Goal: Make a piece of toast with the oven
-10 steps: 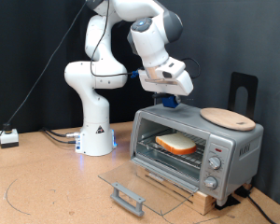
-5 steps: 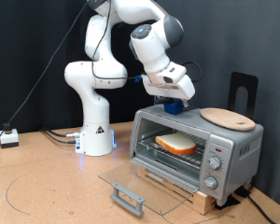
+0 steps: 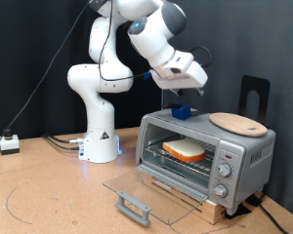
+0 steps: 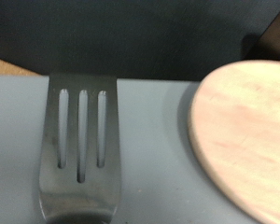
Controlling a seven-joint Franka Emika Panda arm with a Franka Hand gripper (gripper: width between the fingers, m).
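**Robot hand raised above a toaster oven with bread on its rack**

The jaws are wide apart; the camera on the hand does not show them. The gripper (image 3: 187,88) hangs in the air above the top of the oven (image 3: 207,156), toward the back of its roof, not touching it. Directly beneath it, lying on the oven roof, is a metal spatula (image 4: 80,149) with a blue handle (image 3: 182,111). The hand camera looks down on its slotted blade, which rests flat on the grey top. Just beside the blade, apart from it, lies a round wooden board (image 4: 245,135), which sits toward the exterior view's right end of the roof.

Inside the oven, the slice of bread (image 3: 186,150) lies flat on the wire rack, pale face up with a tan crust. The glass door (image 3: 146,192) is folded fully down, its bar handle at the front edge, resting on the brown table (image 3: 49,195). Knobs run down the oven's right side. The white arm's base stands behind the oven, toward the exterior view's left.
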